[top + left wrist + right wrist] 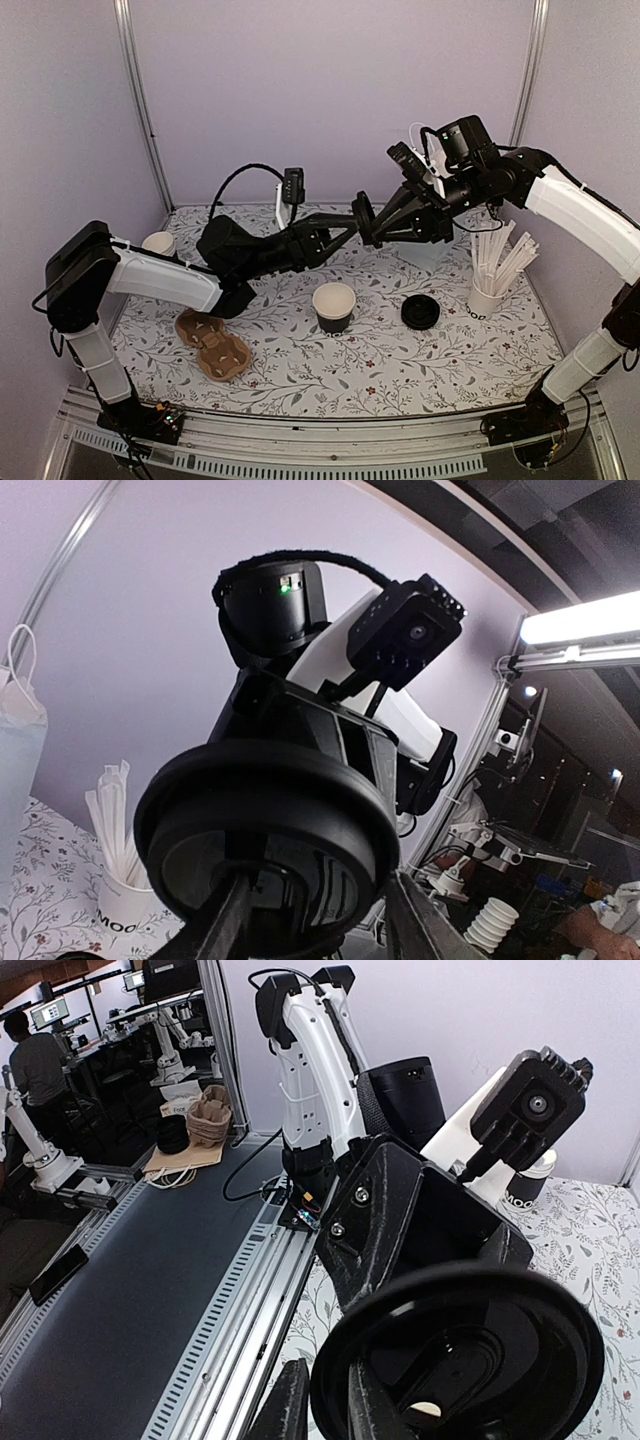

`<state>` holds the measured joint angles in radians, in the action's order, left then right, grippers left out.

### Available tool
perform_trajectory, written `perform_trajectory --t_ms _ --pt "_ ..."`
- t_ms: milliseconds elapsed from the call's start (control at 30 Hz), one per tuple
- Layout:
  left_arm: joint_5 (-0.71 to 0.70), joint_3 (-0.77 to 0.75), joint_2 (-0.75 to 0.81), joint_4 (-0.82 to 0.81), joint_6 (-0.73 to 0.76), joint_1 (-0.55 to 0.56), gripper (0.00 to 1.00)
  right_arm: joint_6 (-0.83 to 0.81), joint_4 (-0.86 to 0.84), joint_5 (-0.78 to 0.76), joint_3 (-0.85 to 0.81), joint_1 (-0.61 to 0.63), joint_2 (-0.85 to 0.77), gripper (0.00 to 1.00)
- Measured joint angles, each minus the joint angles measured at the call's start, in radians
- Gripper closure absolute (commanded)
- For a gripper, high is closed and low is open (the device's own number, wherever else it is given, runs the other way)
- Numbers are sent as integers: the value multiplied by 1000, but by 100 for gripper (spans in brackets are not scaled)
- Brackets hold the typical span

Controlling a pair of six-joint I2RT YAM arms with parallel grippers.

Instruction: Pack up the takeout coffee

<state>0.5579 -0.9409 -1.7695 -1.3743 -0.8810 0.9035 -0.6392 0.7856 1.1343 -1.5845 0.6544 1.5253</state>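
The takeout coffee cup (334, 305), black outside and white inside, stands uncovered at the middle of the table. A round black lid (362, 222) hangs in the air above and behind it, between both grippers. My left gripper (352, 229) reaches it from the left. In the left wrist view the lid (270, 820) fills the lower middle, and my left gripper (320, 905) has a finger on either side of its lower part. My right gripper (325, 1400) straddles the lid's rim (345, 1380), with a thin gap at the outer finger.
A second black lid (420, 311) lies on the table right of the cup. A white cup of wooden stirrers (487, 295) stands at the right. A pale-blue bag (18, 740) stands behind the grippers. A brown cup carrier (212, 343) lies front left, and a white cup (158, 243) stands back left.
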Motion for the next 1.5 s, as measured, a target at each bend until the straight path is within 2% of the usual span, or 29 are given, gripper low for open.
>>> perform_trajectory --t_ms 233,367,567,700,900,1033,1200,1300,1333,1367,1500 --pt "5 0 0 2 -3 -5 56 11 -9 -17 2 0 2 82" --pt "4 -3 0 13 -3 -10 59 41 -39 -50 6 0 2 75" --pt "-13 -17 0 56 1 -15 62 108 -92 -110 23 0 18 75" --pt "-24 -33 0 97 6 -22 63 156 -121 -132 26 2 34 81" --pt "-43 -37 0 121 12 -29 63 198 -143 -151 29 3 38 98" --pt "-45 -31 3 133 19 -37 57 212 -157 -168 49 2 38 100" --pt "-46 32 66 191 46 -45 41 208 -174 -180 95 2 31 100" --pt "-51 87 147 237 78 -49 26 196 -172 -177 110 3 27 100" --pt "-55 102 172 248 90 -50 17 189 -170 -167 111 3 26 100" --pt "-61 117 197 262 105 -51 3 180 -165 -154 111 2 24 100" --pt "-81 160 280 324 148 -54 0 121 -120 -61 110 2 7 100"
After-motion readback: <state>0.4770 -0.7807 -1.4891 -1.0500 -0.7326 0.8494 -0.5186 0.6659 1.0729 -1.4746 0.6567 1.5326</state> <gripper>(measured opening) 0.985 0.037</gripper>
